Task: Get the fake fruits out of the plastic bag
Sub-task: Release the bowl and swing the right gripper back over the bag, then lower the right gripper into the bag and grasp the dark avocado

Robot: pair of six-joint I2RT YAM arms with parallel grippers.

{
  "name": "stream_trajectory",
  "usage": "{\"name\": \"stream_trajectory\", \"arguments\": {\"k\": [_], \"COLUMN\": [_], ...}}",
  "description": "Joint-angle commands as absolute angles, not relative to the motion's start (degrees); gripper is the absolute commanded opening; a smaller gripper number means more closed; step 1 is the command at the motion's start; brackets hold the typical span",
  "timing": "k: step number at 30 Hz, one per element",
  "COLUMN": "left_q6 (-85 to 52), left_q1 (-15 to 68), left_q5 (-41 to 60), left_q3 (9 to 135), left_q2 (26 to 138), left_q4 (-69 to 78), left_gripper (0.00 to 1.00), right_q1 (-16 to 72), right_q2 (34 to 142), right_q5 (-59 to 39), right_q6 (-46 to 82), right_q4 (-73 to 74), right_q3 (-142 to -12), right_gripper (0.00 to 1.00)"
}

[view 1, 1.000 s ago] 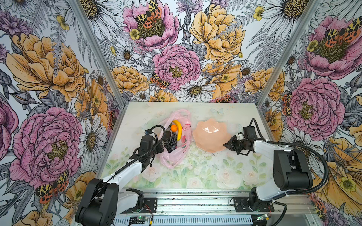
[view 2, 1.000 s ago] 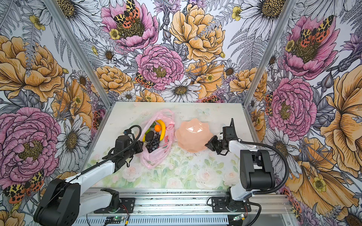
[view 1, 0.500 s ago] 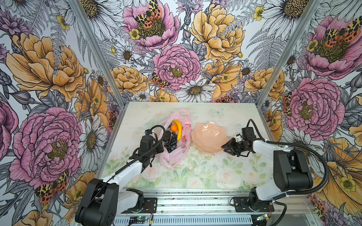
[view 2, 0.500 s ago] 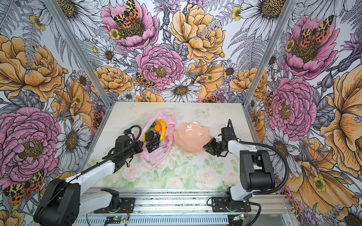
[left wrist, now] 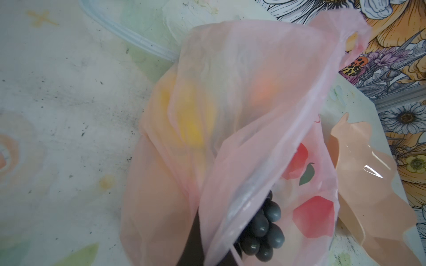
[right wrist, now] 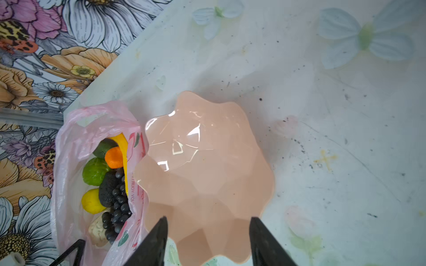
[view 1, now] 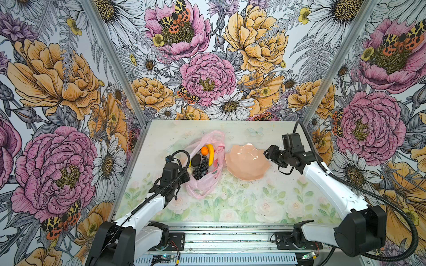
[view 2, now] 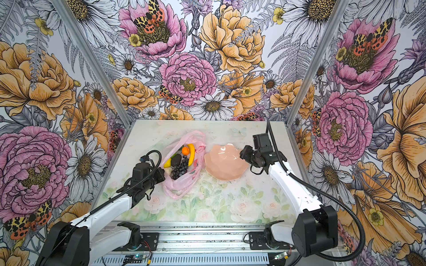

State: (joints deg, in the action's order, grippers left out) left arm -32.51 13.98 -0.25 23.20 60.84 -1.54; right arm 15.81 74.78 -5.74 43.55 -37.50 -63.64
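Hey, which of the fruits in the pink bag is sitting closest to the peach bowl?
The yellow banana: the one long curved fruit, lying along the bag side facing the bowl; the others lie farther off.

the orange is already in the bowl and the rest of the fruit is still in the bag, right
Not quite: the bowl is empty. The right wrist view shows the orange still inside the bag with the rest.
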Motion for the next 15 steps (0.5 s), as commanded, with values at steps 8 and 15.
{"name": "stream_trajectory", "arguments": {"k": [8, 15], "left_q6": [-34.7, -33.4], "left_q1": [10.0, 10.6], "left_q5": [0.4, -3.6], "left_q3": [24.8, 25.8], "left_q2": [58.3, 54.7], "left_q4": [-10.1, -15.7], "left_gripper": [0.07, 0.07], "right_q1": [37.1, 44.5], "right_q2": [97.0, 113.2], "right_q5": [4.2, -0.8], "right_q6": [37.8, 39.1], "right_q4": [-35.9, -32.3], "right_q3": [-85.1, -98.2], "right_gripper": [0.65, 0.64]}}
